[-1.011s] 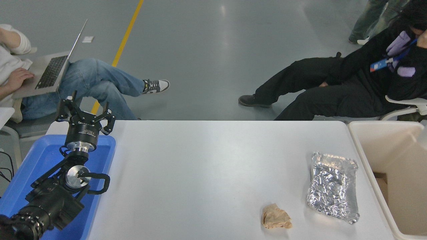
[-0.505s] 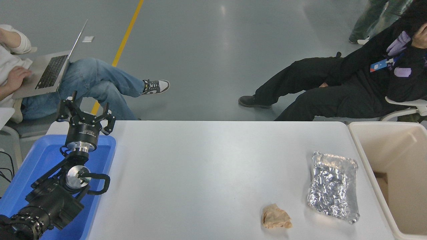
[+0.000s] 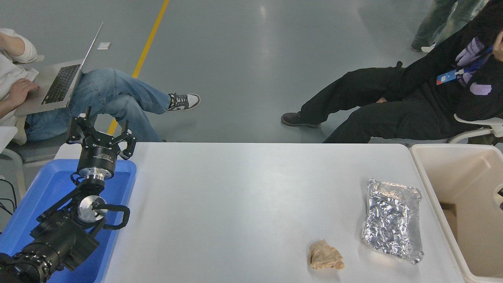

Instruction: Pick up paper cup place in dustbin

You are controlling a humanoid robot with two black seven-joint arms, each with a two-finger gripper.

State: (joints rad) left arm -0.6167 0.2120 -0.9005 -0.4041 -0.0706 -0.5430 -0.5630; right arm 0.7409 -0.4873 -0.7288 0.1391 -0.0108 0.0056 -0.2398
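1. Only small things have changed: the person in black (image 3: 393,98) at the upper right has shifted a little, and a small dark tip of the right hand (image 3: 500,193) now pokes in at the right edge of the frame.
2. So little of the right hand shows that I cannot tell if it is released or clenched. The tip is over the bin (image 3: 429,175).
3. The bin sits at the right edge, at the right end of the worktop (image 3: 235,204). Its inside is only partly in the frame.
4. The cup can be seen only in part, at the right edge of the frame.
5. The left hand (image 3: 103,131) has stayed at the left of the frame. Its fingers are spread wide and hold nothing.
6. The left arm reaches up from the lower left corner, over the blue tray (image 3: 43,192).
7. A foil tray (image 3: 393,220) lies on the worktop near the bin, at the lower right.
8. A brown paper wad (image 3: 325,255) lies just to the lower left of the foil tray, apart from it.
9. Another person (image 3: 114,90) sits at the upper left with a laptop (image 3: 59,84) on their lap.
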